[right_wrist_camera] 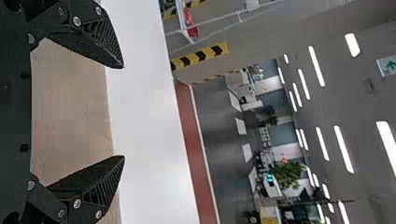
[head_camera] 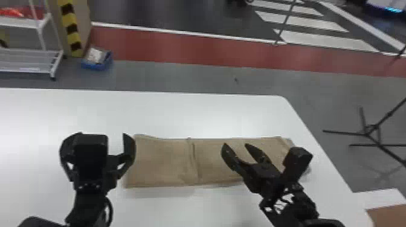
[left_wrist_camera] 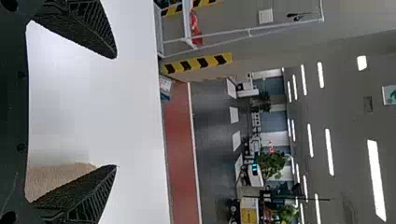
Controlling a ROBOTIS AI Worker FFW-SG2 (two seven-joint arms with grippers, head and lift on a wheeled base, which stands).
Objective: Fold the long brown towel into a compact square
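Note:
The brown towel [head_camera: 164, 163] lies flat on the white table as a long strip running left to right, with a crease across it left of its middle. At the towel's left end my left gripper [head_camera: 102, 143] is open, one finger near the towel's edge and the other over bare table. My right gripper [head_camera: 237, 148] stands open above the towel's right half. In the left wrist view, a corner of the towel [left_wrist_camera: 56, 177] shows by one finger of the open left gripper [left_wrist_camera: 116, 112]. The right wrist view has the towel [right_wrist_camera: 72, 112] behind the spread fingers of the right gripper [right_wrist_camera: 123, 112].
The white table [head_camera: 181, 114] has its right edge beyond the towel's right end. A brown box [head_camera: 389, 215] is at the lower right. Past the table stand a black tripod [head_camera: 370, 131], a white rack [head_camera: 27, 60] and a blue bin [head_camera: 96, 60] on the floor.

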